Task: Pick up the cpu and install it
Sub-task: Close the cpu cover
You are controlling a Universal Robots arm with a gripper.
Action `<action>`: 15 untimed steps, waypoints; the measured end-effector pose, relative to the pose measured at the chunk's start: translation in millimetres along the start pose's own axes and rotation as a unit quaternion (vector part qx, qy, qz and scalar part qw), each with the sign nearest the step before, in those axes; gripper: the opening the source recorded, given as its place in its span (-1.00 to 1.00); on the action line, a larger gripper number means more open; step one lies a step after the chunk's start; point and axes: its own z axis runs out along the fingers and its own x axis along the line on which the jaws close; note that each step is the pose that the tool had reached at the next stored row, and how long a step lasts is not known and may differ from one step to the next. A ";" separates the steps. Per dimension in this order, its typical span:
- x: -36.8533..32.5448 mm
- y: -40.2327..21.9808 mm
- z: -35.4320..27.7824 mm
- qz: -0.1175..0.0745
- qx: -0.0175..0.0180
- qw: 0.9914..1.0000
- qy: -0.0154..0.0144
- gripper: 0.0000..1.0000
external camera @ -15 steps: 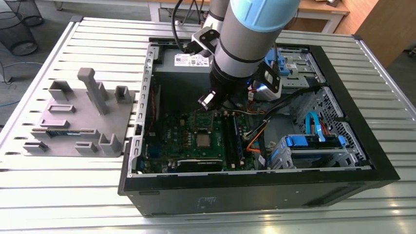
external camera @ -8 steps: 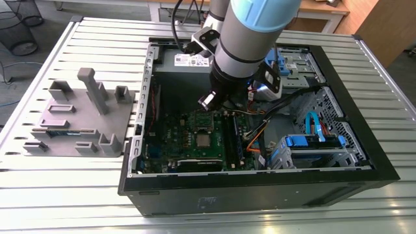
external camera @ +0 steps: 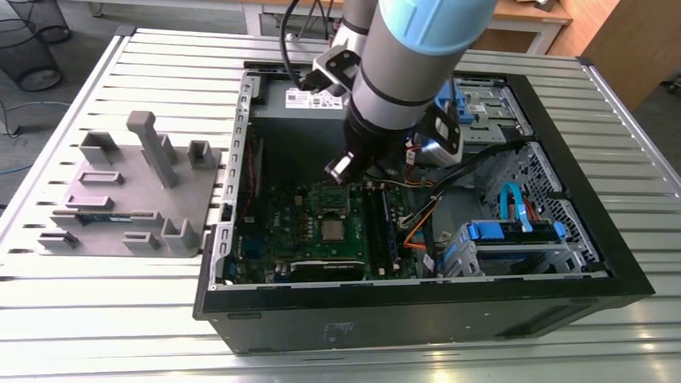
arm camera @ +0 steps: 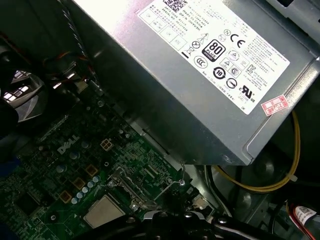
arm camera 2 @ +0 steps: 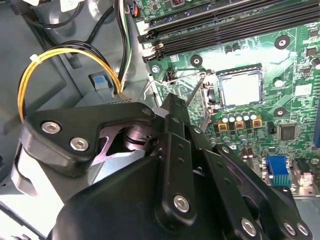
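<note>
Hovering the black gripper (external camera: 343, 169) above the green motherboard (external camera: 289, 214), grip clenched or released, couldn't tell; spotted the small silver square cpu (arm camera 2: 241, 90) lying in its socket (arm camera 2: 240, 69). Could've clipped the raised thin wire lever (arm camera 2: 196, 92) beside it, jolting the cpu

Your exterior view looks steeply down from high on the open case (external camera: 426, 295), wide enough to take in the table (external camera: 127, 319). Both wrist views sit close above the board (arm camera 2: 295, 60), looking down. The first also faces the power supply (arm camera: 200, 90). All three share the cpu (external camera: 333, 231) on the board.
</note>
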 end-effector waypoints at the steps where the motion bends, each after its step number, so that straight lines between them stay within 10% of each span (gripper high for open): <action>1: 0.6 -0.6 -0.2 -0.001 0.000 1.000 0.000 -0.79; 15: 9.3 -9.3 -3.2 -0.013 -0.002 1.000 0.003 -0.79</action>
